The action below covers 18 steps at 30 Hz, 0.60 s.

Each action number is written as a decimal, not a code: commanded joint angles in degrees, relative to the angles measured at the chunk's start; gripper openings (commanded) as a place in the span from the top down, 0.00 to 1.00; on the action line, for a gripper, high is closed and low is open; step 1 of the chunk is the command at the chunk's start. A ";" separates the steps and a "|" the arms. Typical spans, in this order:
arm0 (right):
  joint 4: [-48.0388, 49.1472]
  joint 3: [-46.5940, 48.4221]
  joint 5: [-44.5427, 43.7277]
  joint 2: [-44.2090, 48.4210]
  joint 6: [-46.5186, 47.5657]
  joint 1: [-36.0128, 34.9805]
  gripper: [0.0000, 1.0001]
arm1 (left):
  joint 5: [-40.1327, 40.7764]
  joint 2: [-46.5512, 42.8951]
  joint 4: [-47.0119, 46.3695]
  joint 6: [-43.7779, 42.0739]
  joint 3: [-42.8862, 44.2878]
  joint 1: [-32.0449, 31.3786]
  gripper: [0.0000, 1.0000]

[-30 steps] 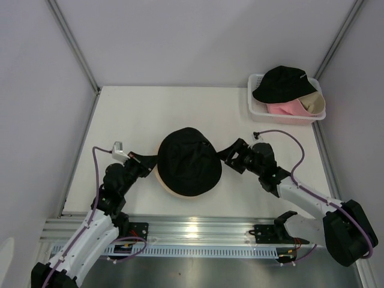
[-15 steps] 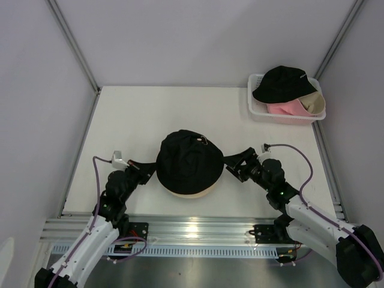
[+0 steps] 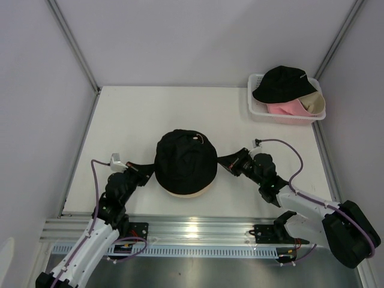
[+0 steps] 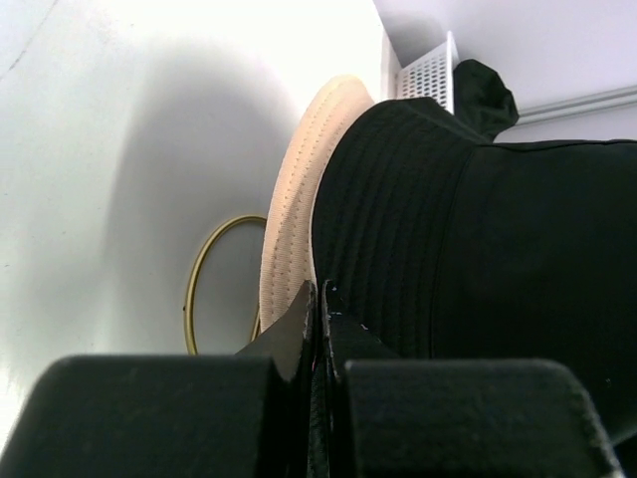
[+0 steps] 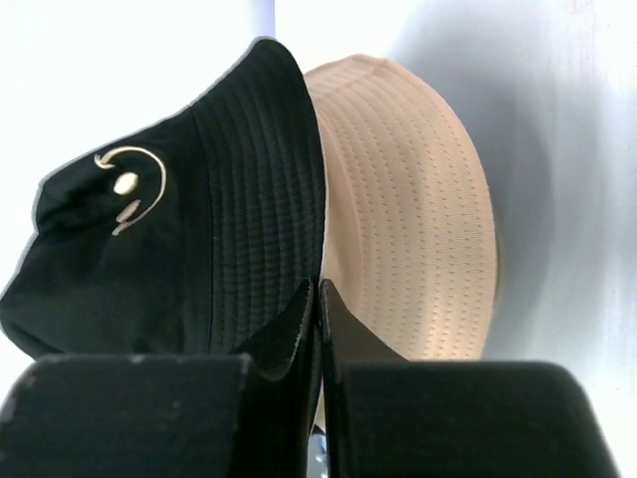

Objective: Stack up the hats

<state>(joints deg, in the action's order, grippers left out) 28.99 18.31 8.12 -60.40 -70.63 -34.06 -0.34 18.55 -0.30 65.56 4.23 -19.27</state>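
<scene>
Right gripper [image 3: 223,162] newly clamps the black hat [image 3: 186,161] by its brim — left gripper [image 3: 146,170] pinches it too — so seating it can start.

A black fabric bucket hat [image 5: 199,269] fills the left half of the right wrist view. It sits over a tan fabric bucket hat [image 5: 408,239], which shows just right of the black hat as a stitched, ribbed curve. On the black hat's left side is a small pale embroidered mark [image 5: 124,189] – a curl with a dot. At the black hat's lower right edge, the hand [image 5: 318,291] has its two dark fingers pinched together on the brim. A white desk [image 5: 562,149] lies beyond the black hat.
</scene>
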 commanded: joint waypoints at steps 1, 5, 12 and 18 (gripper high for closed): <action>4.58 1.38 0.32 -2.87 0.40 -0.92 1.00 | 2.26 0.70 1.35 -0.08 0.60 -0.24 0.99; -2.69 0.77 -4.41 -1.83 4.00 -1.70 1.00 | 4.29 -0.35 3.81 -0.78 1.04 -0.33 0.99; -12.99 -3.01 -10.93 0.11 9.19 -3.20 1.00 | 6.22 1.22 5.30 -2.19 1.92 -0.42 0.99; -10.90 -1.09 -12.43 -11.89 12.18 -5.66 1.00 | 7.19 3.86 4.16 -2.89 2.19 -0.33 0.99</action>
<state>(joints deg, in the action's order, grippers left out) 24.71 17.37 0.32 -64.07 -63.66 -38.68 2.90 20.69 0.75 65.39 5.45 -19.75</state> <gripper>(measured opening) 0.009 0.012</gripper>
